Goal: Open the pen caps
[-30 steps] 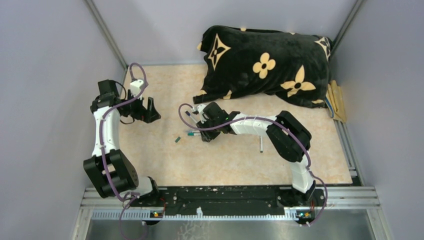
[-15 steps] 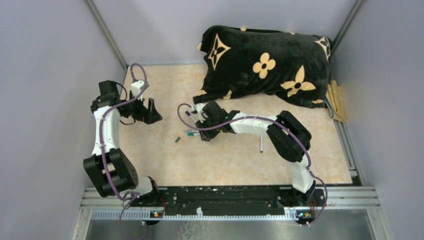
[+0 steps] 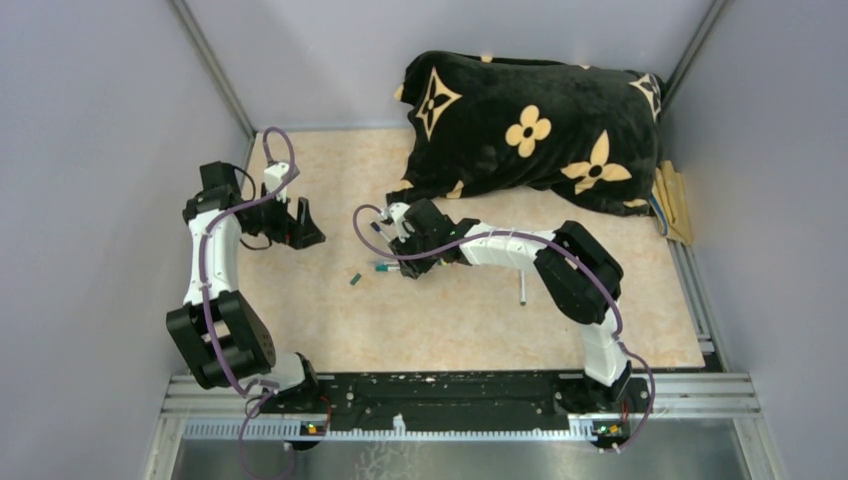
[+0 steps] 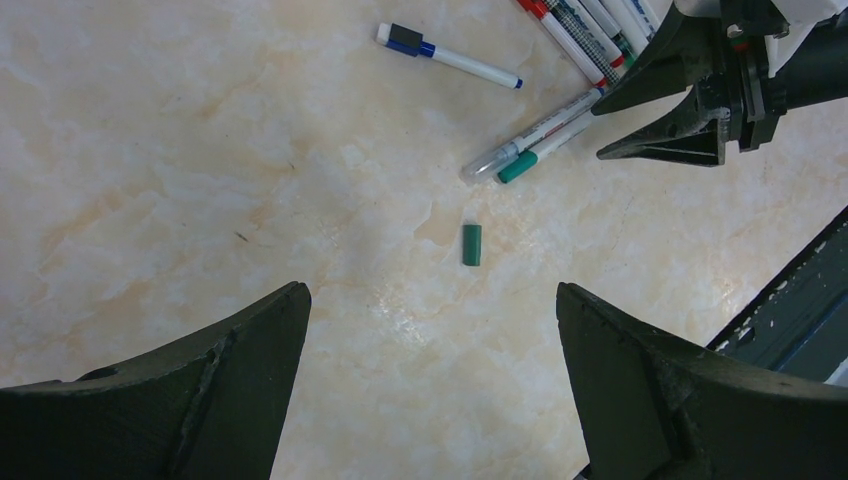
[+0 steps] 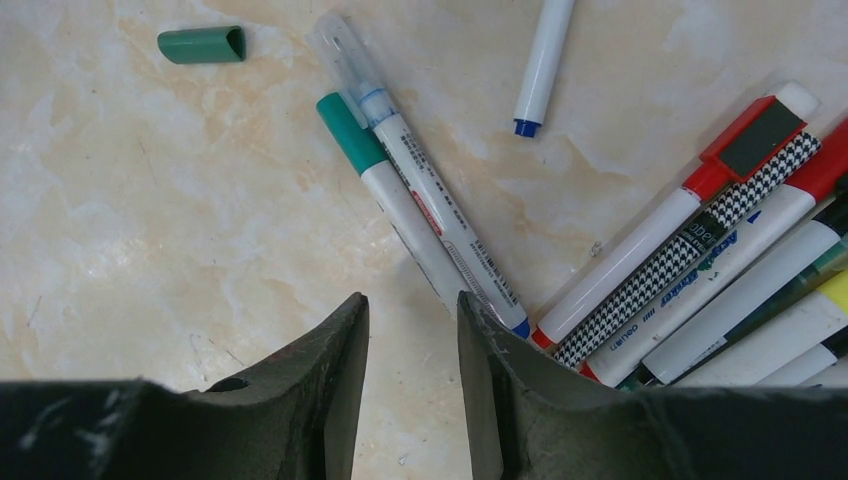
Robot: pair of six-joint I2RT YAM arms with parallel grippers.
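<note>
Found right claw [image 5: 412, 300] low over the middle of the surface [image 3: 450, 330], jaws narrow, nothing gripped. Saw green pen [image 5: 395, 205] straight ahead of its tips: bare barrel end ran in under the gap, capped end pointed away toward the left edge. Read the long axis as roughly parallel to the near edge, so the jaws stood to close across the barrel. Noted clear-capped pen [image 5: 430, 210] touching alongside it, same heading. Spotted other pens [image 5: 720, 290] heaped just beside the claw on the pillow [image 3: 530, 120] side. Logged one loose green cap [image 5: 201, 44] lying alone between the two claws, past the capped end. Found left claw [image 4: 430, 295] wide open, empty, up near the left edge, well apart from the pens, looking down at them. Judged right claw much the nearer, so likely the one to pin the barrel. Judged left claw placed to come in along the axis for the cap. Flagged risk: could pinch the touching neighbour together with the green one.
</note>
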